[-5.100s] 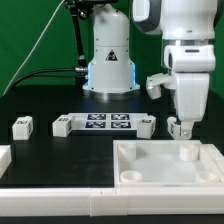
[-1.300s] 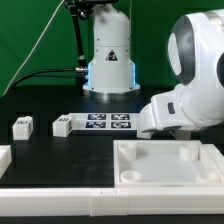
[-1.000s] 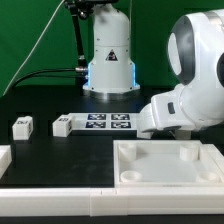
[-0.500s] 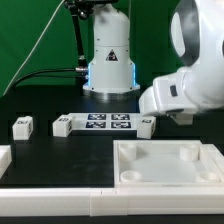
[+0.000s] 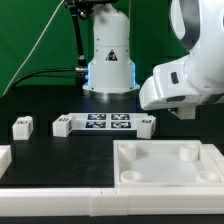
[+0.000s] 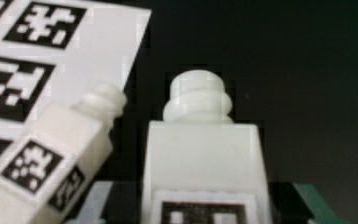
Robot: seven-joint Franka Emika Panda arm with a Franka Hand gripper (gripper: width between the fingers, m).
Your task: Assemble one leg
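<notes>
In the wrist view a white leg point(image 6: 197, 140) with a rounded peg and a black-and-white tag stands between my fingers. My gripper point(image 6: 202, 205) is shut on it. In the exterior view the gripper point(image 5: 185, 112) hangs above the far right of the table, over the far edge of the large white tray-like piece point(image 5: 150, 178). The held leg's end shows there below the hand. Another leg point(image 5: 146, 125) lies at the marker board's end and also shows in the wrist view point(image 6: 66, 150). Two more legs point(image 5: 22, 126) point(image 5: 62, 126) lie towards the exterior view's left.
The marker board point(image 5: 105, 123) lies mid-table and shows in the wrist view point(image 6: 43, 60). The robot base point(image 5: 108, 60) stands behind it. A white part point(image 5: 4, 156) lies at the left edge, and a white rail point(image 5: 60, 203) runs along the front.
The arm was bent low over the tray-like piece's far edge. It has since turned the hand, carrying the gripper about level over the table.
</notes>
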